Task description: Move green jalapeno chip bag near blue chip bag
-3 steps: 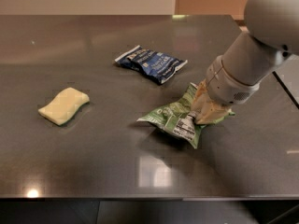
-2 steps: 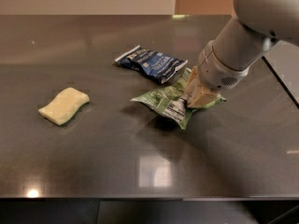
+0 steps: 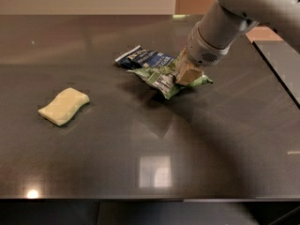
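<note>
The green jalapeno chip bag (image 3: 161,78) is held just above the dark table, its left part overlapping the front edge of the blue chip bag (image 3: 143,58), which lies flat behind it. My gripper (image 3: 187,74) comes down from the upper right and is shut on the green bag's right half. The white arm hides some of the bag's right half and part of the blue bag.
A pale yellow sponge (image 3: 64,106) lies at the left of the dark reflective table (image 3: 154,144). The table's right edge runs near a grey surface (image 3: 281,64). A pale wall stands along the back.
My gripper has carried the green bag up and to the left, from in front of the blue bag to right against it, now overlapping its edge.
</note>
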Controlling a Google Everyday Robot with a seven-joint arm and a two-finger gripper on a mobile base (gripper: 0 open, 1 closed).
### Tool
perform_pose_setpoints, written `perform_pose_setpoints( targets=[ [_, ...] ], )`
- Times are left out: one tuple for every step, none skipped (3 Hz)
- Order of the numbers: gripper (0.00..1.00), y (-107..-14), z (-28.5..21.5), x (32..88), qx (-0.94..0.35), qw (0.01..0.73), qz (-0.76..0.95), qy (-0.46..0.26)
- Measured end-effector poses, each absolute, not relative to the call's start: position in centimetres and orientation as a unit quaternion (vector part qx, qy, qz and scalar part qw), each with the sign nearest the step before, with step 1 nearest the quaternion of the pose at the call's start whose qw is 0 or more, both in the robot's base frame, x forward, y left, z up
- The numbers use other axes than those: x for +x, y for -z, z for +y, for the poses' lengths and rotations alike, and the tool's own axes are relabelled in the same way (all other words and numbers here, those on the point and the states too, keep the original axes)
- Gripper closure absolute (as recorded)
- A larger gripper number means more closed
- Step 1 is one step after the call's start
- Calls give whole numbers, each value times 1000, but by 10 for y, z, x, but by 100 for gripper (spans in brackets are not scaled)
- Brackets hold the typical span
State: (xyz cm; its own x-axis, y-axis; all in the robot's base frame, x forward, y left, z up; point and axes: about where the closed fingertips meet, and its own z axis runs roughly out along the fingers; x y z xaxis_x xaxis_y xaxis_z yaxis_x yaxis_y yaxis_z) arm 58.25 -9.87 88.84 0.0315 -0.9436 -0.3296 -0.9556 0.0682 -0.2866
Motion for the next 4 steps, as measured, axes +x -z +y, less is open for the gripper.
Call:
perform_pose_setpoints(
  targets=[
    [82,-886,-103,618,-660,229,715,-3],
    [59,-890,-116,641,-643,232,730,12],
    [28,-889,-115,641,-643,232,730,11],
    [4,-887,-115,641,-644,231,730,11]
  ],
)
